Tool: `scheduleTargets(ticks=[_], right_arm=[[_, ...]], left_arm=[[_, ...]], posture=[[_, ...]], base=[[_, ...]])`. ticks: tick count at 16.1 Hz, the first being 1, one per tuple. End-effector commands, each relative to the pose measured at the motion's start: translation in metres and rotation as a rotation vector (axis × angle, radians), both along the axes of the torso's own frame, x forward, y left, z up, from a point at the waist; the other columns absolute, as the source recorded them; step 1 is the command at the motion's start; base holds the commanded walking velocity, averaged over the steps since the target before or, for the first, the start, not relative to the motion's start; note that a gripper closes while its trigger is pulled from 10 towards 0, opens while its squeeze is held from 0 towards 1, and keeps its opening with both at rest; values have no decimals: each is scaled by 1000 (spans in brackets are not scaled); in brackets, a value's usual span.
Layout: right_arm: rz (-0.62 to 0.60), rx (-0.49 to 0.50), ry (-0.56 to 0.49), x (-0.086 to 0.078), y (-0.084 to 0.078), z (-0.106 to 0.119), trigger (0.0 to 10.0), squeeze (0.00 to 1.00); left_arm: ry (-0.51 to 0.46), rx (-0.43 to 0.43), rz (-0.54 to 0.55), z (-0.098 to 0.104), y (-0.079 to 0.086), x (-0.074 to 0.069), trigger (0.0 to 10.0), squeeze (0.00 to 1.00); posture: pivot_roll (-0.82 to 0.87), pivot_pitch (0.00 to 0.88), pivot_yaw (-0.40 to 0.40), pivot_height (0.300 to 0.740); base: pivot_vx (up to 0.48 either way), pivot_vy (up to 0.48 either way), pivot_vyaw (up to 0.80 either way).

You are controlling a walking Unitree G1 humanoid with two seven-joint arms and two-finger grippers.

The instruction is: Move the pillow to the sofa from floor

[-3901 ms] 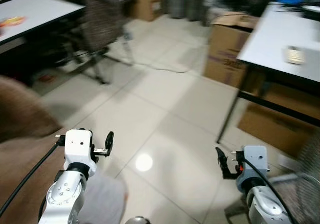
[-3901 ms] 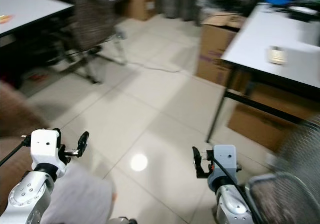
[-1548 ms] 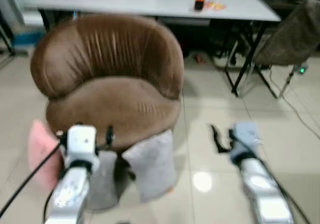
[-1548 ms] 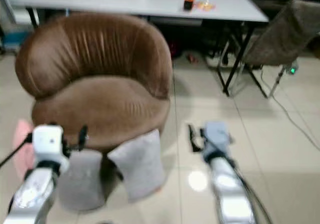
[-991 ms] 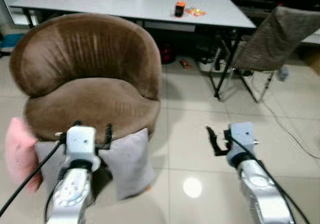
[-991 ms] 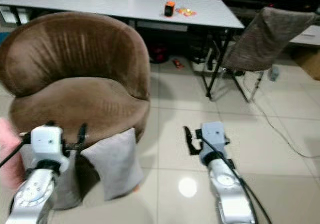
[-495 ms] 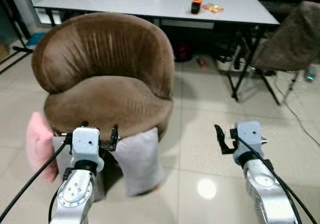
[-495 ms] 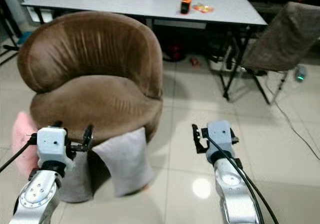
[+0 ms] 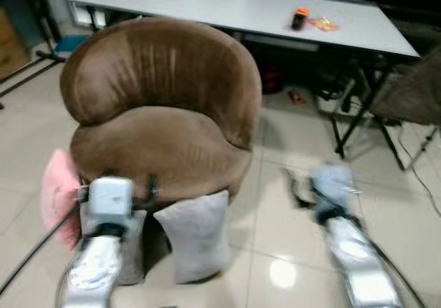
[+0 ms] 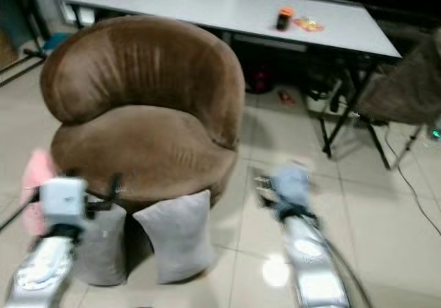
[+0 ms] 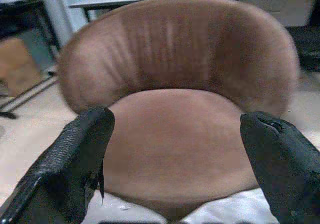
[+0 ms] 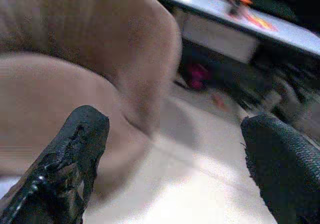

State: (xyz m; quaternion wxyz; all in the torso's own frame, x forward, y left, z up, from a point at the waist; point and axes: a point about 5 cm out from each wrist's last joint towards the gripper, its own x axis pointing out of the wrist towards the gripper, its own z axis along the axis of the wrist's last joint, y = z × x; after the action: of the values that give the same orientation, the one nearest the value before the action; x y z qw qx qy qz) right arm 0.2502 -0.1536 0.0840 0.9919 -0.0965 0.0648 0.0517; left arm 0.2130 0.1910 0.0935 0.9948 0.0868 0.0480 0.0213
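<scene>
Reaching low, I'd aim my wide-open, empty left gripper (image 11: pixel 175 159) and right gripper (image 12: pixel 175 159) at the grey pillow (image 9: pixel 196 235) against the brown sofa (image 9: pixel 162 125) front edge.

Glossy pale tile floor (image 9: pixel 289 184) reflects a ceiling light. A long white table (image 9: pixel 234 8) with black legs spans the back; a draped folding chair (image 9: pixel 410 87) stands at its right end.
</scene>
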Motion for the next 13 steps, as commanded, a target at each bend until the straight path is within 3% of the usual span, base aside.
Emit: scheduleTargets(ticks=[1,13], right_arm=[[-18,-12,1,-1,-9,0,10000,0],[-18,-7,5,-1,-9,-1,10000,0]], left_arm=[[-10,-15,-23,2,-7,2,10000,0],[-11,-11,-25,3,-7,2,10000,0]], posture=[[-62,0,-27,740],[-60,0,-27,740]], base=[[341,0,0],[341,0,0]])
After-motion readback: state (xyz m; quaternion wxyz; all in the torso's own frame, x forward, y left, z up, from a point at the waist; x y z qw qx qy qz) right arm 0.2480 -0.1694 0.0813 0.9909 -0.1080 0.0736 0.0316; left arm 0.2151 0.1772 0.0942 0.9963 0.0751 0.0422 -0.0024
